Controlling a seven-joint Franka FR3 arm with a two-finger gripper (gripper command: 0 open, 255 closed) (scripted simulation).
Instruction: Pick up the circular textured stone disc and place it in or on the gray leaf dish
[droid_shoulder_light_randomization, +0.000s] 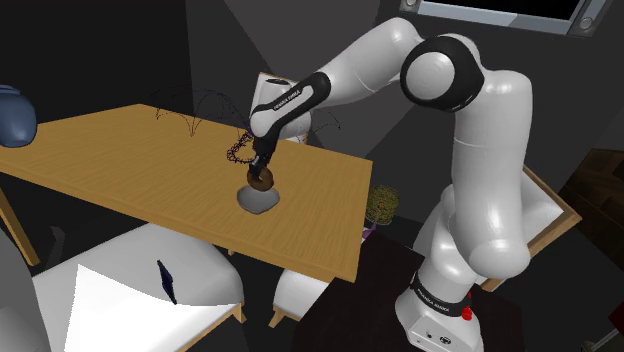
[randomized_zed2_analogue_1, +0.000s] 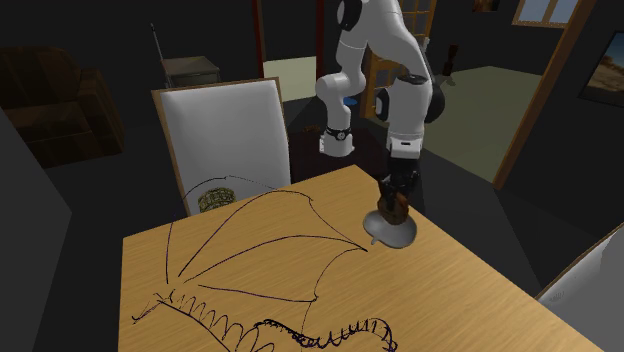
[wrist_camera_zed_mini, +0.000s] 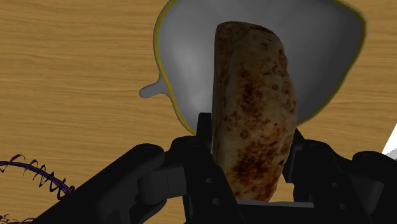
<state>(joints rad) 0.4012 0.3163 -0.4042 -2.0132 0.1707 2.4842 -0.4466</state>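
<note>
Placement step: fingers (wrist_camera_zed_mini: 205, 146) clasp mottled brown stone disc (wrist_camera_zed_mini: 251, 108) (edgewise) above grey leaf-shaped dish (wrist_camera_zed_mini: 191, 57); next, seemingly, lower and release.

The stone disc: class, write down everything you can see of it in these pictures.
The stone disc is mottled brown and tan, with a rough, pitted surface that looks like stone. It stands on edge, edge-on to the wrist camera, clasped on its two flat faces by the jaws of the black gripper. It hangs low over the grey leaf dish on the wooden table. Whether its lower edge touches the dish cannot be told.
</note>
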